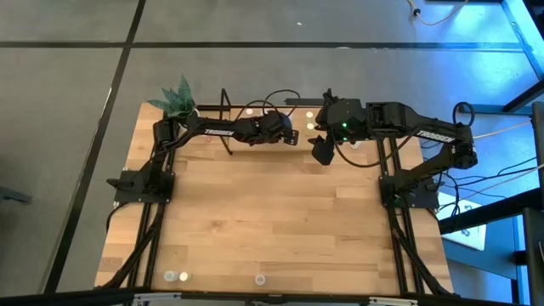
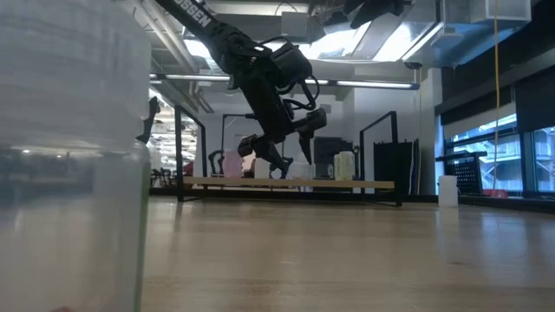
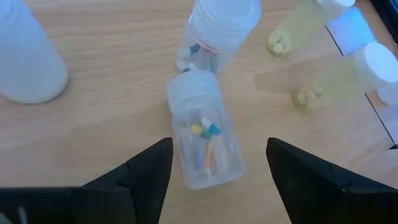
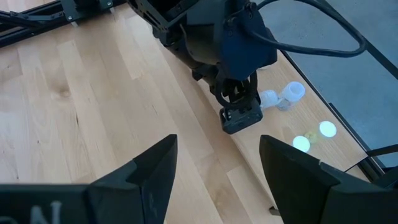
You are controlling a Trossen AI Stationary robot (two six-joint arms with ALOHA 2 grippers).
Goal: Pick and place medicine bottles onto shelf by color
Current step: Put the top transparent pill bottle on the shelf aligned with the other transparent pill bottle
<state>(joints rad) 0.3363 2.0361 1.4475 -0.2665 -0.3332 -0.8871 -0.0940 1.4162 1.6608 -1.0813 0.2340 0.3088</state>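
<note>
Left claw is seen spread, its two dark fingers standing apart with nothing pinched between them. It hangs over the far edge of the tabletop, above the shelf, whose light board and thin black rods are noted in the high view. Directly ahead of this claw, between the lines of its fingers but touched by neither, a clear medicine bottle is recorded lying on its side on the wood, coloured capsules visible inside it. Just beyond that bottle a second clear bottle is seen, touching or nearly touching the first; which of the two cannot be told. To one side of the claw two yellowish bottles are observed, and to the other side a whitish bottle.

Right claw is also seen spread, holding nothing. It is placed just beside the left claw, which lies in front of it in the right wrist view, with a few small bottles on the wood beyond.

Well apart from both claws, at the near edge of the tabletop, three more bottles are noted standing. A green plant is seen at the far corner, behind the left arm.
</note>
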